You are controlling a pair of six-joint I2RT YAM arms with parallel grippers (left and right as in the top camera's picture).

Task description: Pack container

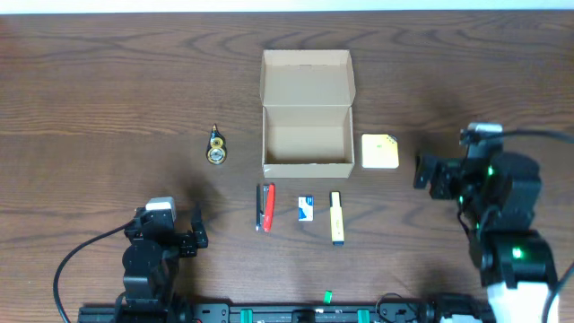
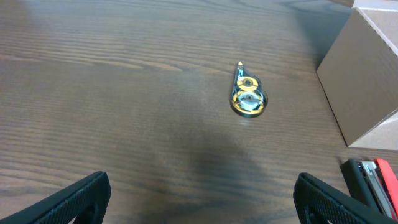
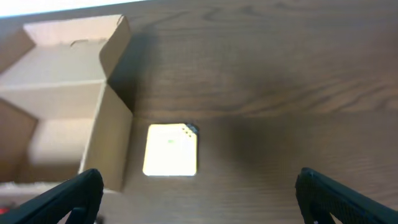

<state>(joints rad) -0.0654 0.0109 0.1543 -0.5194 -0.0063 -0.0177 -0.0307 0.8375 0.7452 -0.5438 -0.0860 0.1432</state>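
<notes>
The container [image 1: 307,112] is a tan cardboard box standing open at mid-table, its flap lid folded back and its inside empty. The right wrist view shows the container [image 3: 62,112] at the left. A pale-yellow pad [image 1: 379,152] lies just right of it, ahead of my open right gripper [image 1: 420,170], which holds nothing [image 3: 199,196]. In front of the box lie a red-and-black tool [image 1: 265,207], a small blue-white item [image 1: 306,210] and a yellow marker [image 1: 336,218]. A yellow-black tape dispenser [image 1: 216,147] lies left of the box. My left gripper [image 1: 199,229] hangs open and empty [image 2: 202,199], well short of the dispenser [image 2: 249,99].
A tiny green piece [image 1: 327,294] lies near the front rail. In the left wrist view the box's corner [image 2: 367,74] stands at the right and the red-and-black tool [image 2: 373,180] shows at the lower right. The pad [image 3: 171,150] sits beside the box wall.
</notes>
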